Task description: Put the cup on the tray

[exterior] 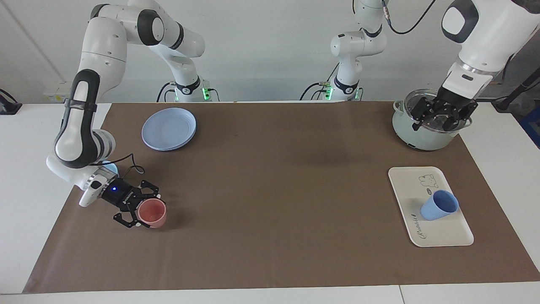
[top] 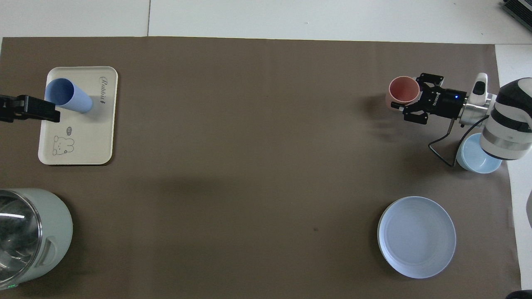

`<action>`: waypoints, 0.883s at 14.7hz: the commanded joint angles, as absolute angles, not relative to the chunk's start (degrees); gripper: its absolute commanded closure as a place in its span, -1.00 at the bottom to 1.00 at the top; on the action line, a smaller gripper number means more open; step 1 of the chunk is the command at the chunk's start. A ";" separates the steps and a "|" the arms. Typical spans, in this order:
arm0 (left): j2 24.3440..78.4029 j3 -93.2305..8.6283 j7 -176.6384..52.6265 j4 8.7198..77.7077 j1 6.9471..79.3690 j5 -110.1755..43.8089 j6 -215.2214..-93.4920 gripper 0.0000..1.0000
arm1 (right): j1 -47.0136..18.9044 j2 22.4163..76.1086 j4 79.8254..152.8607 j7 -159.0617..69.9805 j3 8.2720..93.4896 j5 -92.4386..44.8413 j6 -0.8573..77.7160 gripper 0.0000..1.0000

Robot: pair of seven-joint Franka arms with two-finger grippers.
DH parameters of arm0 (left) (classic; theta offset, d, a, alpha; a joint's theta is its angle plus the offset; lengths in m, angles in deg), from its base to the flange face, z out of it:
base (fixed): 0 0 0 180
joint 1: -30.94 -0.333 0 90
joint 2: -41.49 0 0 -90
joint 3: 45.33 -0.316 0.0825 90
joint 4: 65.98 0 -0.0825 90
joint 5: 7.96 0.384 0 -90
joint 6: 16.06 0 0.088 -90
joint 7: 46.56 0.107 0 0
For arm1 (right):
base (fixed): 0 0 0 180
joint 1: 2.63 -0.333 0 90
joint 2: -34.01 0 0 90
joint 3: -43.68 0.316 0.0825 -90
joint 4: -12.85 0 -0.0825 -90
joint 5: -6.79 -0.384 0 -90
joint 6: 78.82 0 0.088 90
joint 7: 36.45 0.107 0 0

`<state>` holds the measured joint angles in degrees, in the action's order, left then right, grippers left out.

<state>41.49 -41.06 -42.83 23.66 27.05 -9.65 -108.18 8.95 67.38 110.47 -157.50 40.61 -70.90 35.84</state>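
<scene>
Standing on tray [exterior: 438,236]: cup [exterior: 439,205], upright; placement judged done. Left gripper [exterior: 438,114] over tray, jaws open, empty. Right gripper [exterior: 141,202] at pink cup [exterior: 152,213], jaws closed on it. Next: nothing required for cup.

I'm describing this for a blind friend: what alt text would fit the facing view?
A blue cup stands on a cream tray at the left arm's end of a brown-covered table. The right gripper has its fingers closed around a pink cup; the left gripper hangs over the tray. A blue plate lies nearer the robots.
</scene>
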 commanded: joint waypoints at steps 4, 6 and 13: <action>36.22 -41.46 -45.85 26.38 27.60 -6.20 -98.24 -0.95 | 10.90 66.53 113.31 -159.59 41.04 -73.10 34.39 -0.92; 36.13 -41.46 -45.95 26.30 27.60 -6.03 -98.67 -1.00 | 10.99 66.44 113.31 -159.59 41.04 -73.10 33.25 -0.98; 36.83 -41.02 -45.60 24.99 27.60 -5.59 -99.21 -1.00 | 11.87 66.00 112.26 -158.62 41.04 -73.10 28.24 -0.99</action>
<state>37.43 -40.89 -44.93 24.74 27.04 -7.01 -98.84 10.80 66.87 111.80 -157.60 40.50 -71.65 29.75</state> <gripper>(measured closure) 0.000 0.004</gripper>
